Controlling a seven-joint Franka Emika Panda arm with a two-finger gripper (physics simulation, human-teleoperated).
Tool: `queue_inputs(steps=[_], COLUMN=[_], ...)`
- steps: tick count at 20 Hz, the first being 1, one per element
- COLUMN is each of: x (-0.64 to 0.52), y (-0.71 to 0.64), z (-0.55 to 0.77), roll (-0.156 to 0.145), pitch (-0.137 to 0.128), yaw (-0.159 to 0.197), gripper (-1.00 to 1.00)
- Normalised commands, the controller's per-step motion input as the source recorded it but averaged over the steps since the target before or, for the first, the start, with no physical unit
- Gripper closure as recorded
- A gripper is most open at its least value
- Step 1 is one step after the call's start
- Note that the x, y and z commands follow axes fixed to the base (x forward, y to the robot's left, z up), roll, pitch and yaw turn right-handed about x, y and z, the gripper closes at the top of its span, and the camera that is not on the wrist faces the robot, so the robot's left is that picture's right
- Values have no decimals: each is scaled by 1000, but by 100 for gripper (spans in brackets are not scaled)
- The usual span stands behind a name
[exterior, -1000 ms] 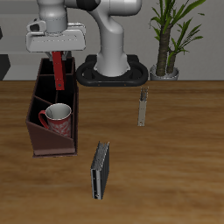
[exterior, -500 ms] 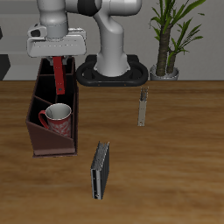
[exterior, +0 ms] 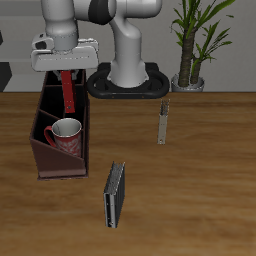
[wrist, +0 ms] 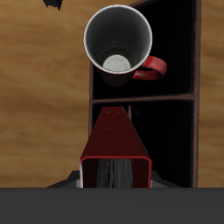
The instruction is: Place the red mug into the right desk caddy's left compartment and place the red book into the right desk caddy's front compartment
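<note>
Already seated: red mug (exterior: 65, 133) in right desk caddy (exterior: 46, 150), left compartment (wrist: 144, 86). Jaws clenched on red book (exterior: 68, 90), held upright over the caddy. Risks snagging a divider or striking the mug if lowered off-line or released tilted.

Gripper (exterior: 67, 74) fingertips visible on both sides of the red book (exterior: 68, 90) (contact visible). Book's lower end is visible above the right desk caddy (exterior: 45, 150). Wrist view crops the caddy's outer walls.
</note>
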Motion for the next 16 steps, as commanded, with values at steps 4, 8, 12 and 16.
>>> queue_inputs(steps=[4, 8, 12, 16], x=[51, -14, 45, 67], y=[-12, 15, 47, 41], z=[-219, -112, -224, -208], roll=[-7, 1, 0, 7], pitch=[25, 16, 29, 20], yaw=[-13, -6, 4, -10], gripper=[100, 100, 100, 100])
